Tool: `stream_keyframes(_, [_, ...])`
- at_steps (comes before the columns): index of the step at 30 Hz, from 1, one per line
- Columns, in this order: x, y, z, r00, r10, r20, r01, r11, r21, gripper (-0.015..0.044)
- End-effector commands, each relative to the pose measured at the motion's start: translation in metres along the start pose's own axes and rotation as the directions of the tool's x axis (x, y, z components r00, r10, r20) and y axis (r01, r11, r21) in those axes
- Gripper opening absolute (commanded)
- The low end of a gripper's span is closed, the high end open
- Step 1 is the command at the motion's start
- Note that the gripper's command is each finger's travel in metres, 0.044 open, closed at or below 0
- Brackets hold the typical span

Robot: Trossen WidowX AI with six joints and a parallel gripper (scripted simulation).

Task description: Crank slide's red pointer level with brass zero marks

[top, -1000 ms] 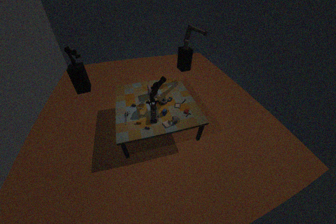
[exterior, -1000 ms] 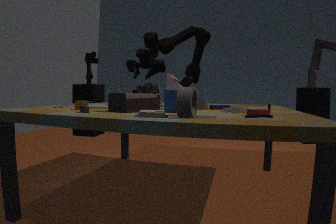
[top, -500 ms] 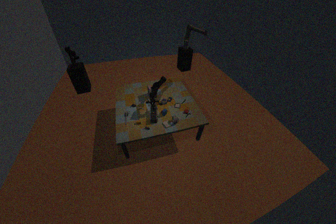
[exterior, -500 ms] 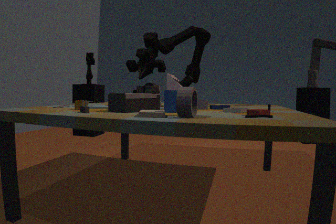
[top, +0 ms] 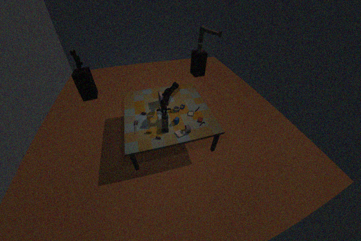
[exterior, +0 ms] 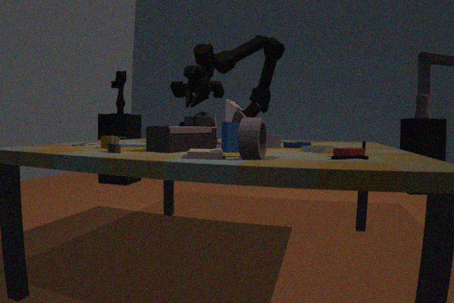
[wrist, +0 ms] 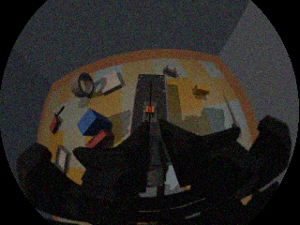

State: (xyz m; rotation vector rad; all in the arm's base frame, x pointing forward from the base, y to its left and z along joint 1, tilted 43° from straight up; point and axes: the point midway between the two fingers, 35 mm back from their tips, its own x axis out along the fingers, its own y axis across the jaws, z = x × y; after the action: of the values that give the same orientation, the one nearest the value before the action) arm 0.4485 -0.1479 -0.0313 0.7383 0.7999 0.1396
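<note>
The machine (top: 164, 124) (exterior: 181, 140) (wrist: 140, 96) is a long dark box with a slot along its top. A red pointer (wrist: 150, 110) sits on its slide between two small brass-yellow marks and looks about level with them; a slight offset cannot be ruled out. My gripper (exterior: 190, 104) (wrist: 153, 122) is open a little, with a narrow gap between the fingertips and nothing seen between them. It points down above the machine's crank end, apart from it. A dark rounded part (exterior: 203, 119) stands below the fingers. The crank handle cannot be made out in the dark.
A blue block (exterior: 230, 138) (wrist: 93, 121) and a red block (wrist: 99, 139) lie beside the machine. A grey ring (exterior: 246, 140) and a pale block (exterior: 204, 153) (wrist: 110, 82) lie near its far end. A yellow piece (wrist: 201, 90) lies on the other side. Two other arms stand on pedestals.
</note>
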Motion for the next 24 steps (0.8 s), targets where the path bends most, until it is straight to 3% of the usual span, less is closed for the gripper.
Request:
stream_keyframes(1, [0.0001, 0.0, -0.0001, 1.0, 0.0, 0.0, 0.0, 1.0, 0.0, 0.0157])
stream_keyframes(11, [0.0001, 0.0, -0.0001, 1.0, 0.0, 0.0, 0.0, 1.0, 0.0, 0.042])
stream_keyframes(13, [0.0001, 0.0, -0.0001, 1.0, 0.0, 0.0, 0.0, 1.0, 0.0, 0.044])
stream_keyframes(24, [0.0001, 0.0, -0.0001, 1.0, 0.0, 0.0, 0.0, 1.0, 0.0, 0.0151])
